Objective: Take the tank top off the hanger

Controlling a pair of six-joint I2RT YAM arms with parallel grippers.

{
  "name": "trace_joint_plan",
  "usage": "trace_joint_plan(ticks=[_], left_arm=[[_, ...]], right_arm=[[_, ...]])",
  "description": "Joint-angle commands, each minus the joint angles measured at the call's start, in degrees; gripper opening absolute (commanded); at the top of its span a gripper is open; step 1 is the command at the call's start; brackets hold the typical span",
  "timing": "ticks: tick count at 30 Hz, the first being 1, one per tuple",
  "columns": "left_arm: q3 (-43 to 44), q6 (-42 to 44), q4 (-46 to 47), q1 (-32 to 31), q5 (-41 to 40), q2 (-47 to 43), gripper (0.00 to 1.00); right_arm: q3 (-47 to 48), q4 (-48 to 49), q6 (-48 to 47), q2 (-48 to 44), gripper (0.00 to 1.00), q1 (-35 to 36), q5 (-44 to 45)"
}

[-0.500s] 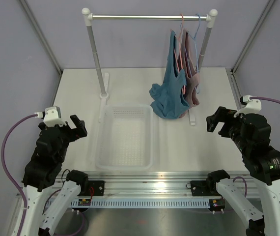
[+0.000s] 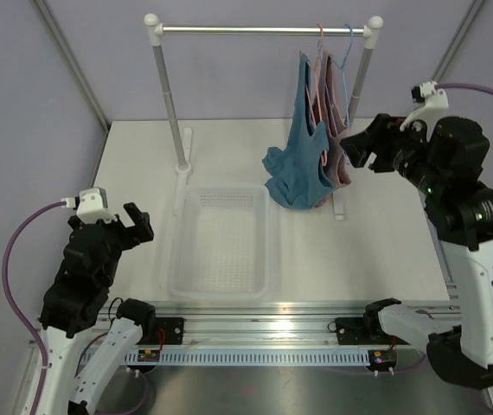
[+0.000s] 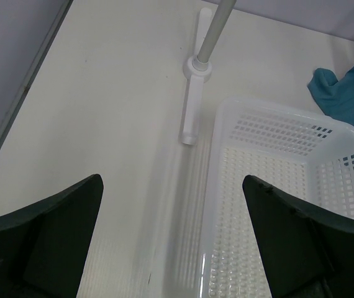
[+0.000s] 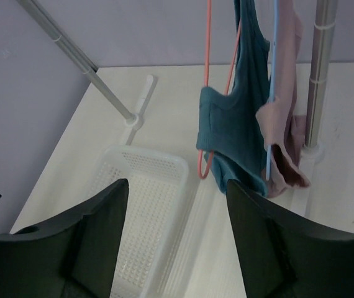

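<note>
White counter (image 2: 376,259) from above: the tank top (image 2: 297,160) hangs at the rail's (image 2: 255,30) right end, its hem bunched on the counter. My right hand (image 2: 359,144) hovers near it, open and empty; my left hand (image 2: 138,226) sits open near the basket (image 2: 176,259). Left wrist: that hand gapes wide above counter and basket rim. Right wrist: jaws apart, tank top draped on the hanger (image 4: 207,49)

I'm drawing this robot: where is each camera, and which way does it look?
Top external: above and behind, facing the rack; left arm and right arm show.
Left wrist: on the left arm, looking down at the basket; left end effector shows.
Right wrist: on the right arm, facing the tank top and hanger; right end effector shows.
Both wrist views share the basket.
</note>
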Motion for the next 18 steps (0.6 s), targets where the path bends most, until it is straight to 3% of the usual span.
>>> trace_joint_plan(ticks=[1, 7, 18], left_arm=[[-0.4, -0.1, 3.5, -0.1, 0.8, -0.3, 0.99], [-0.6, 0.1, 4.0, -0.1, 1.4, -0.2, 0.99], [-0.9, 0.3, 4.3, -0.1, 2.7, -0.1, 0.99]], right_arm=[[8.3, 1.0, -2.4, 9.9, 0.69, 0.3, -2.8], [27.4, -2.7, -6.1, 25.2, 0.61, 0.3, -2.0], [48.2, -9.4, -10.6, 47.2, 0.53, 0.8, 0.5]])
